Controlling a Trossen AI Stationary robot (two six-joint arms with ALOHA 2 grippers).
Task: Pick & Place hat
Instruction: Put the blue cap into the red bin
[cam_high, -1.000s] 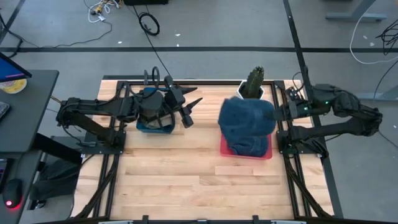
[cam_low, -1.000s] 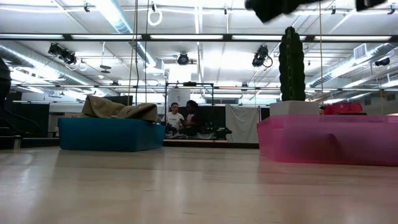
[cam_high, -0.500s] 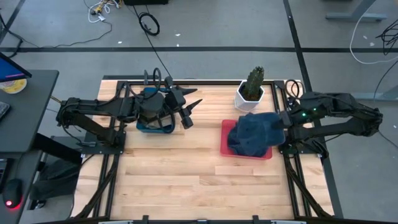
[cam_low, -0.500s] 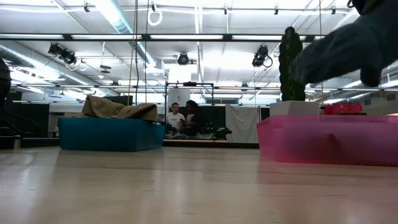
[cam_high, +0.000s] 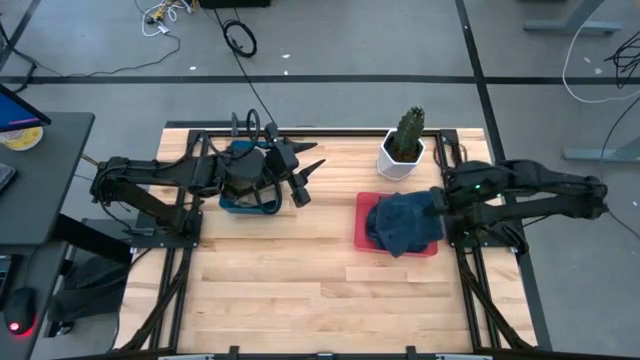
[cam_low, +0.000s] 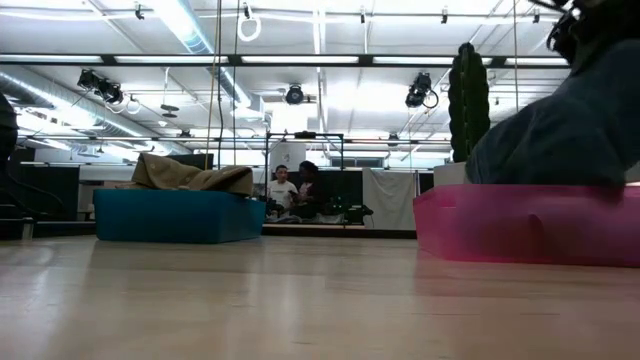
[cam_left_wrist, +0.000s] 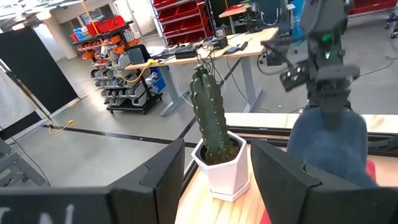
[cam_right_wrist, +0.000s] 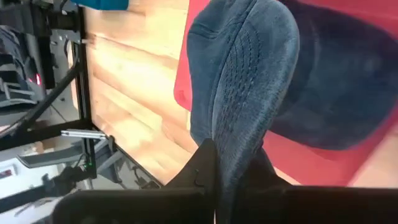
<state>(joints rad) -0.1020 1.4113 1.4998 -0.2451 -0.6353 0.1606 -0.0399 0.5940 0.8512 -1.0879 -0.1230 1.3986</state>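
A dark blue hat (cam_high: 402, 222) sits in the red tray (cam_high: 362, 214), and my right gripper (cam_high: 437, 206) is shut on another above it. In the low view the held hat (cam_low: 565, 130) slopes down from the gripper to the pink-red tray (cam_low: 520, 222). My left gripper (cam_high: 307, 178) hovers open over the blue bin (cam_high: 247, 203), at the table's far left. That bin (cam_low: 180, 216) holds a tan hat (cam_low: 190, 174). In the left wrist view, my left gripper (cam_left_wrist: 216, 152) looks across at the blue hat (cam_left_wrist: 329, 146). My right gripper (cam_right_wrist: 233, 160) pinches a fold of the blue hat at its stitched band (cam_right_wrist: 231, 127) between both fingers. It comes from the table's right, slanting downward. The hat's lower part hangs over the red tray (cam_right_wrist: 323, 165), and its right side rises to the fingers.
A cactus in a white pot (cam_high: 402, 143) stands just beyond the tray's far edge, also seen as the cactus (cam_left_wrist: 210, 118) from the left wrist. Bare wooden tabletop (cam_high: 300, 270) stretches across the middle and near side. People stand in the room behind (cam_low: 295, 188).
My right gripper has come down from high above the tray, still shut on the blue hat. The hat hung well clear of the tray and hid part of the cactus's pot from above. It is now being lowered to the tray, and the whole pot shows again.
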